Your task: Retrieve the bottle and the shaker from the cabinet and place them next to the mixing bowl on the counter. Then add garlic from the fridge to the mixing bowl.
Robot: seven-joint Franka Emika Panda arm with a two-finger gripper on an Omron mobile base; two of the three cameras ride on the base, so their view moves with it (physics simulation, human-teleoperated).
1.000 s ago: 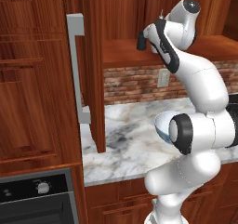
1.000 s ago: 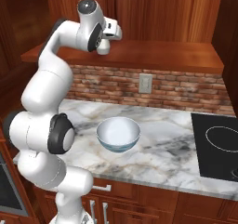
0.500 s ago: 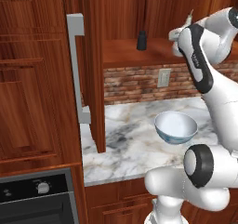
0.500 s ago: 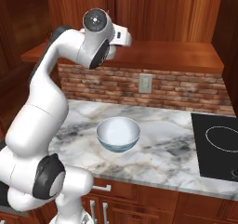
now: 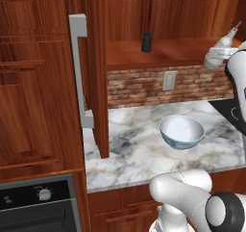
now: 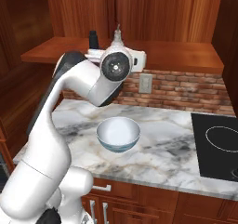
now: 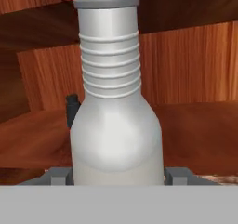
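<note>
While the gripper (image 7: 116,175) clamped the cream-white bottle (image 7: 116,121) by its body, the bottle hung tilted in front of the open cabinet (image 5: 144,14), above the marble counter (image 5: 139,149). The dark shaker (image 5: 146,42) stood on the cabinet shelf, and the mixing bowl (image 5: 181,131) sat on the counter below.

base views flank counter (image 5: 144,154), hand view close

Simulated kitchen; marble counter (image 5: 129,149), brick backsplash (image 5: 144,84), wooden cabinet (image 5: 98,72), oven (image 5: 38,204)
</note>
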